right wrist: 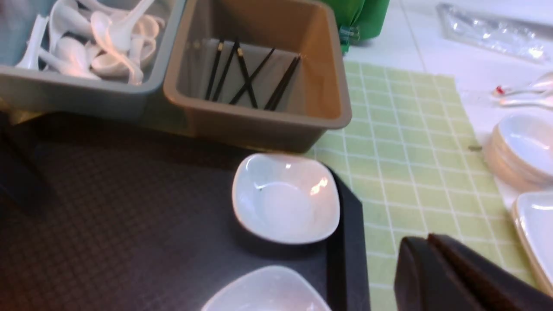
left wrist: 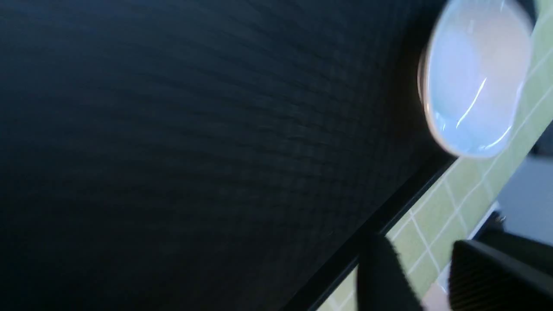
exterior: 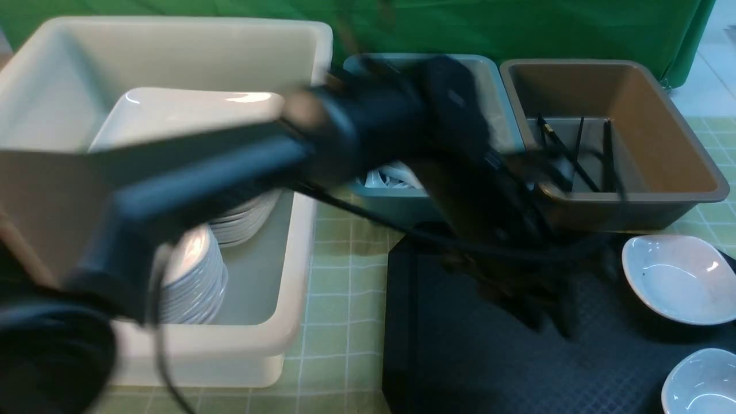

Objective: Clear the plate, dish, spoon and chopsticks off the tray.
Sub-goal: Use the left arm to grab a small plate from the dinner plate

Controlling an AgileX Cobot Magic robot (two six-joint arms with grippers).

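The black tray [exterior: 460,345] lies at the front right, with two small white dishes at its right end, one farther [exterior: 678,279] and one nearer [exterior: 701,382]. My left arm reaches blurred across the tray. Its gripper [left wrist: 417,246] is open with only green cloth showing between the fingers, above the tray's edge [left wrist: 380,220] near a dish [left wrist: 475,77]. My right gripper [right wrist: 425,242] is shut and empty over the green cloth beside the tray's rim [right wrist: 341,259]. Large white plates lie stacked in the white bin. Several spoons [right wrist: 108,39] lie in the teal bin, and chopsticks [right wrist: 246,77] in the brown bin.
The big white bin [exterior: 299,276] at the left holds stacks of dishes [exterior: 195,282]. The teal bin [exterior: 494,103] and brown bin [exterior: 678,144] stand behind the tray. Off the cloth to the right are stacked dishes [right wrist: 518,147] and plates [right wrist: 535,224].
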